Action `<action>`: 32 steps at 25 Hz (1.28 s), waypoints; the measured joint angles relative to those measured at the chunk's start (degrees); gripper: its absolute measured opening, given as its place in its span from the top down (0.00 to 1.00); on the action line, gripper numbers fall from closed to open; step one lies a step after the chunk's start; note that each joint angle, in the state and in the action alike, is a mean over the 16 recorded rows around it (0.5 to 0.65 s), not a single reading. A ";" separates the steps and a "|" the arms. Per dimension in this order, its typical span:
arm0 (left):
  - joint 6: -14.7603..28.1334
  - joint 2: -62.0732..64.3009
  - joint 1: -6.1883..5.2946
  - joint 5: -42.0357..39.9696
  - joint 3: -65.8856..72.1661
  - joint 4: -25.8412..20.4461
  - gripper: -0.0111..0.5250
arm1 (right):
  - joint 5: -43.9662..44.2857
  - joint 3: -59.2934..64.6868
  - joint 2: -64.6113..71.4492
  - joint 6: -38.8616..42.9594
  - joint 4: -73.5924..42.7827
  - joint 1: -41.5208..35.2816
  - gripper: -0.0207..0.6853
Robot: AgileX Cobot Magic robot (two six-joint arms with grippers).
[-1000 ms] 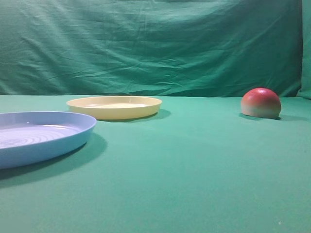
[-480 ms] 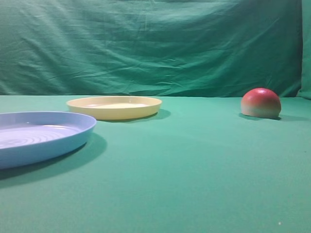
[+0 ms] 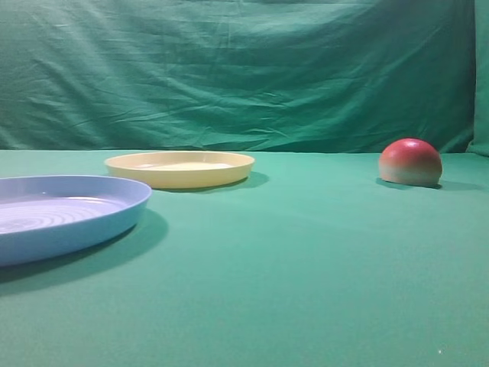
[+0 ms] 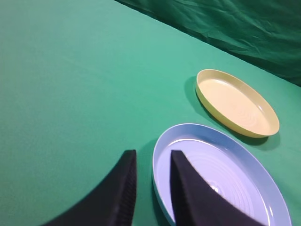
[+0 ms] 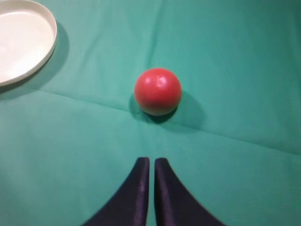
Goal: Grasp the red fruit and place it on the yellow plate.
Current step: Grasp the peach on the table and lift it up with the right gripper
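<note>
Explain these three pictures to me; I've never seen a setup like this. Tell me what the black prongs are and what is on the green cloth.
This is a two-armed robot. One camera watches low across the table; one rides on each wrist, looking past its gripper. The black prongs are gripper fingers. The left gripper has a narrow gap between its fingers and hangs over the blue plate, holding nothing. The right gripper is shut and empty, pointing at the red fruit, which sits on the cloth. The yellow plate is empty, beyond the blue one.
</note>
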 joint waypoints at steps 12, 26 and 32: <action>0.00 0.00 0.00 0.00 0.00 0.00 0.69 | 0.49 -13.81 18.84 4.92 -5.70 3.91 0.50; 0.00 0.00 0.00 0.00 0.00 0.00 0.69 | -3.83 -16.70 28.99 10.92 -8.98 2.37 0.07; 0.00 0.00 0.00 0.00 0.00 0.00 0.69 | -5.82 -16.80 32.24 11.32 -9.01 1.88 0.18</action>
